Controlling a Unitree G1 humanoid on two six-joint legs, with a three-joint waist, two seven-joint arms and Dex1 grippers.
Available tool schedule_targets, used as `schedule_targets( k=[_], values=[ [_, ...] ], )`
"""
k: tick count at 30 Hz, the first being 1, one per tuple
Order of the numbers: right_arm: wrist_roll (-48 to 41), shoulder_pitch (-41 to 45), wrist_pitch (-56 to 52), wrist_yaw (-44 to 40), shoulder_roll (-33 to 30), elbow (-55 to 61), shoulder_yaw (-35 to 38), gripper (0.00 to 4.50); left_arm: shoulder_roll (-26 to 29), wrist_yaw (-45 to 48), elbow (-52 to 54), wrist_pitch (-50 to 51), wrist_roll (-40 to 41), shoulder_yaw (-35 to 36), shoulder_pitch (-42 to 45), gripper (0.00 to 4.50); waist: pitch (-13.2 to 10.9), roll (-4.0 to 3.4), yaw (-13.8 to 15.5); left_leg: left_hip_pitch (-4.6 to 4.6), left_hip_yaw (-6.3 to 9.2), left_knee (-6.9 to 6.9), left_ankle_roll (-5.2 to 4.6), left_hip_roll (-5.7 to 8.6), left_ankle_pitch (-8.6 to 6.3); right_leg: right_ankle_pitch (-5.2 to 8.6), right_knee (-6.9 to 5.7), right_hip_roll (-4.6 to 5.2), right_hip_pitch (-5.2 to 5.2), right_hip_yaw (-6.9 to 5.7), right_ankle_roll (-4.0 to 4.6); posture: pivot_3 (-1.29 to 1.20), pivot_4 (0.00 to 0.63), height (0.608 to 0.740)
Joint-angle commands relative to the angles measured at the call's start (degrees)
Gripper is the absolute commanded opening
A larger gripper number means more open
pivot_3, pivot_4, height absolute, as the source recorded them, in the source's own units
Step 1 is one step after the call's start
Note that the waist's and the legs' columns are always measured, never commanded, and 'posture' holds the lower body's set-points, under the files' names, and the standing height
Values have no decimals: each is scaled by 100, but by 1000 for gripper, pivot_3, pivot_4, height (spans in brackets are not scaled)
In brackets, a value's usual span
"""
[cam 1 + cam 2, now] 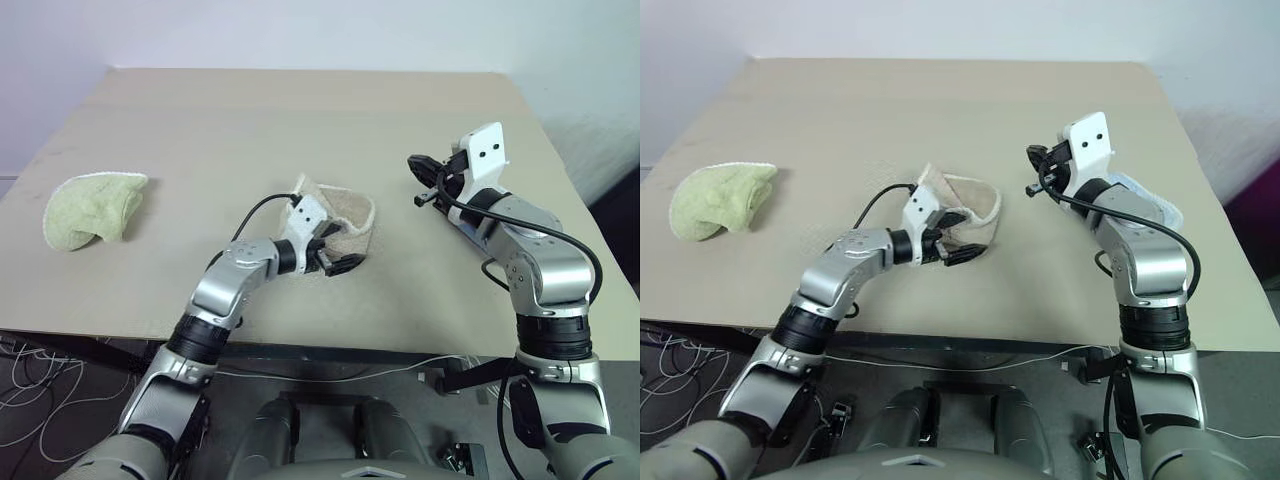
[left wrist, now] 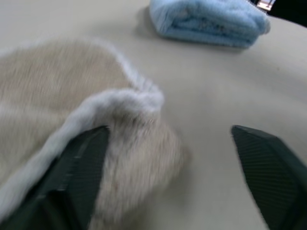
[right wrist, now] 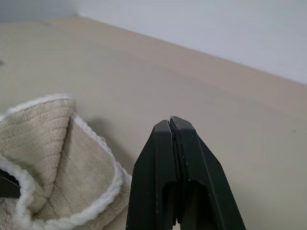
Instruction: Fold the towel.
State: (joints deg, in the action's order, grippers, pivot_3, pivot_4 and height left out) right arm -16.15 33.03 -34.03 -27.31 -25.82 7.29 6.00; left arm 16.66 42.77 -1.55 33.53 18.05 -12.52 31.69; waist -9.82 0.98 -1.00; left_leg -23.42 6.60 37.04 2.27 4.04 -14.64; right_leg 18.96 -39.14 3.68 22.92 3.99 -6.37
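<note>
towel [image 1: 345, 215] lies bunched, seemingly part-folded, on the surface [image 1: 250, 130], left end effector [image 1: 335, 262] spread beside it, right end effector [image 1: 425, 168] pressed together, empty; squaring remains.

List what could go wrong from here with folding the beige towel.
1. The towel lies bunched with a raised edge; left alone, the fold may set crooked.
2. The open left gripper has one finger against the cloth and could drag it on retreat.
3. The shut right gripper holds nothing, so nothing pins the towel.
</note>
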Motion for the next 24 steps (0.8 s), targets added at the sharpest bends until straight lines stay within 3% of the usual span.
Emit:
schedule_targets(
  k=[1,9,12,15,22,24],
  values=[
    [-75,23,30,7,-28,274,55,0,91,321,833,296,762,520,-75,4473,0,0,5,0,0,0,0,0,0,0,0,0,0,0,0,0,150,740],
    [-77,36,60,1,-7,216,8,0,543,411,1139,645,1836,1757,-183,4473,0,-1,-4,0,1,0,0,-3,0,0,0,0,0,-1,0,0,150,740],
    [-72,45,73,-6,-1,193,-6,0,482,-414,469,705,1676,2195,160,3898,0,0,10,1,1,3,0,-1,0,0,0,0,-2,-2,0,0,150,740],
    [-67,52,85,-6,13,180,-28,0,609,-938,-140,141,1015,2195,351,2946,0,0,13,1,2,4,-1,2,0,0,1,-3,-3,-4,0,0,150,740],
    [-66,54,106,13,51,179,-73,0,919,-722,-1552,-1069,-574,966,941,701,0,0,27,0,1,2,-1,6,0,0,1,-2,-2,-4,0,0,150,740],
    [-64,50,110,25,60,186,-78,0,901,-450,-1787,-1289,-704,773,1013,701,-1,0,21,0,0,2,-1,7,0,0,3,-1,-2,-4,0,0,150,740]
  ],
)
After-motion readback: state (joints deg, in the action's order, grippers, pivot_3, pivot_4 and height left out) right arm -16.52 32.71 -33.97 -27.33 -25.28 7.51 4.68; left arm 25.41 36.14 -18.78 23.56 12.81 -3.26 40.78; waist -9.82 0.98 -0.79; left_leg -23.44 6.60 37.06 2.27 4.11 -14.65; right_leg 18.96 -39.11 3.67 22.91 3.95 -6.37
